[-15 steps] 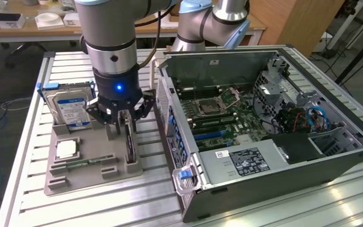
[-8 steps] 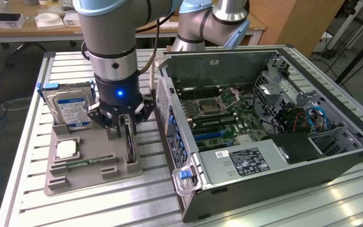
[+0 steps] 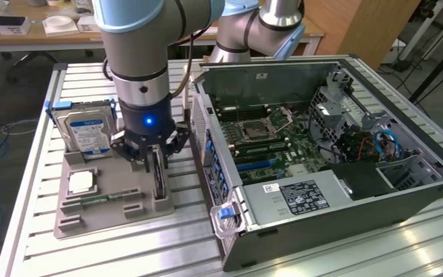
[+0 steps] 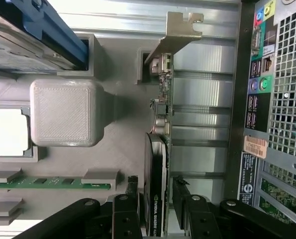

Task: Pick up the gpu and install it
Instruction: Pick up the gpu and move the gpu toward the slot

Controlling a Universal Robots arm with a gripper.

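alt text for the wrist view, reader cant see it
The open gripper straddles the gpu, which stands on edge in a grey holder, its silver bracket at the far end. The same holder carries a blue-framed hard drive, a cpu chip and a memory stick; the computer case and its rear ports sit on the gpu's other side.

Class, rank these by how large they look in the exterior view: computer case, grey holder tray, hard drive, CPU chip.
1. computer case
2. grey holder tray
3. hard drive
4. CPU chip
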